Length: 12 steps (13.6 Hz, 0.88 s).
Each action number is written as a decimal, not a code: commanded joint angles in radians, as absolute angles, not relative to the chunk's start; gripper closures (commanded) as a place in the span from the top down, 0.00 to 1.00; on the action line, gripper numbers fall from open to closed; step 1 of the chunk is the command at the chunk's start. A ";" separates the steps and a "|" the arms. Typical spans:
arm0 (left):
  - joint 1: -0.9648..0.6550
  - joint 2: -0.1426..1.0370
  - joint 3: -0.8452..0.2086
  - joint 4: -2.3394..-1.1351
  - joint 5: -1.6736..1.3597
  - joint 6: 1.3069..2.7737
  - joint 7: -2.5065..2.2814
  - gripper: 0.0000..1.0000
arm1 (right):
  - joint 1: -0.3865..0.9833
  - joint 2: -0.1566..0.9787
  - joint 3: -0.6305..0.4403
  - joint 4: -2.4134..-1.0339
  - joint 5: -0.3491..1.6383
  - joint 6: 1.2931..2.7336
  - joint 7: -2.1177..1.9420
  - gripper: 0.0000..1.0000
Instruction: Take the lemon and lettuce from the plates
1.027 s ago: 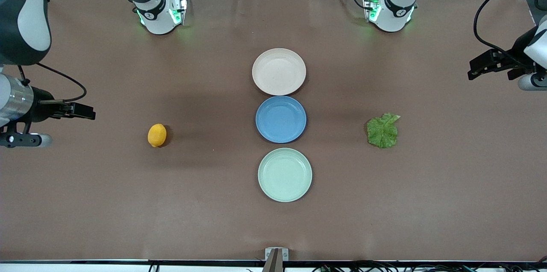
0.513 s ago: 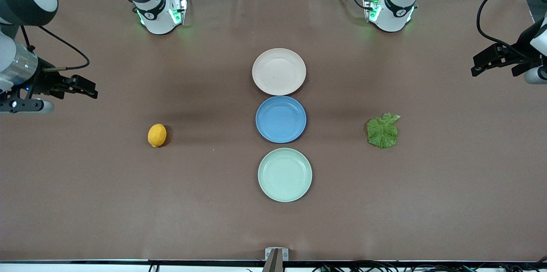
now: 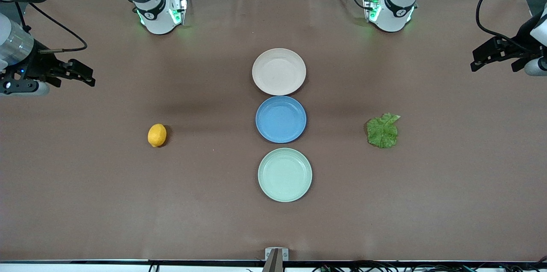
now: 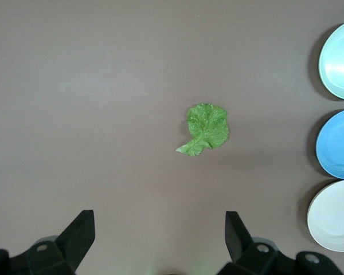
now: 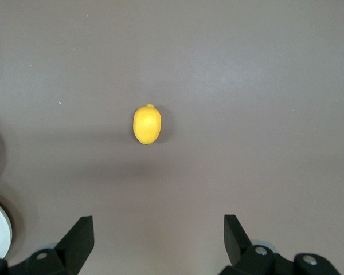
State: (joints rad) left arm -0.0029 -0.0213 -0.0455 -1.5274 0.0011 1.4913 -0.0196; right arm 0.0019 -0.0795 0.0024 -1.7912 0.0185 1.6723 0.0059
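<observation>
Brown matte covering spans my worktop (image 3: pixel 128 203), and three plates run down its middle in a line: the beige-pink plate (image 3: pixel 279 71) nearest the arm bases, a blue plate (image 3: pixel 280 119) next, and the mint green plate (image 3: pixel 285 174) nearest the front camera. All three look bare. I see the lemon (image 3: pixel 157 135) lying directly on the worktop toward the right arm's end, well apart from the plates, and the lettuce (image 3: pixel 383 130) flat on the worktop toward the left arm's end. My right end effector (image 3: pixel 81 74) hangs over the worktop's edge, fingers spread apart and holding nothing; my left end effector (image 3: pixel 485 56) likewise, fingers apart. I can read no labels.
</observation>
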 commanded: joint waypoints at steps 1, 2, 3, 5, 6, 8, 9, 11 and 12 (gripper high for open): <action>0.005 -0.046 -0.051 -1.554 -0.015 1.508 -0.012 1.00 | -0.031 -0.118 0.029 -1.832 0.011 1.687 -0.006 1.00; 0.006 -0.046 -0.051 -1.554 -0.015 1.508 -0.012 1.00 | -0.029 -0.129 0.029 -1.841 0.011 1.687 -0.006 1.00; 0.008 -0.046 -0.051 -1.555 -0.015 1.508 -0.012 1.00 | -0.029 -0.139 0.029 -1.844 0.011 1.687 -0.006 1.00; 0.008 -0.046 -0.051 -1.555 -0.015 1.508 -0.012 1.00 | -0.028 -0.146 0.029 -1.842 0.011 1.684 -0.008 1.00; 0.008 -0.046 -0.051 -1.555 -0.015 1.508 -0.012 1.00 | -0.028 -0.146 0.028 -1.842 0.011 1.686 -0.008 1.00; 0.008 -0.046 -0.051 -1.555 -0.015 1.508 -0.012 1.00 | -0.028 -0.141 0.028 -1.841 0.011 1.687 -0.006 1.00; 0.008 -0.046 -0.051 -1.555 -0.015 1.508 -0.012 1.00 | -0.028 -0.140 0.028 -1.839 0.011 1.687 -0.006 1.00; 0.008 -0.046 -0.051 -1.555 -0.015 1.508 -0.012 1.00 | -0.028 -0.138 0.028 -1.833 0.009 1.687 -0.006 1.00; 0.008 -0.046 -0.051 -1.555 -0.015 1.508 -0.012 1.00 | -0.028 -0.137 0.028 -1.832 0.009 1.689 -0.008 1.00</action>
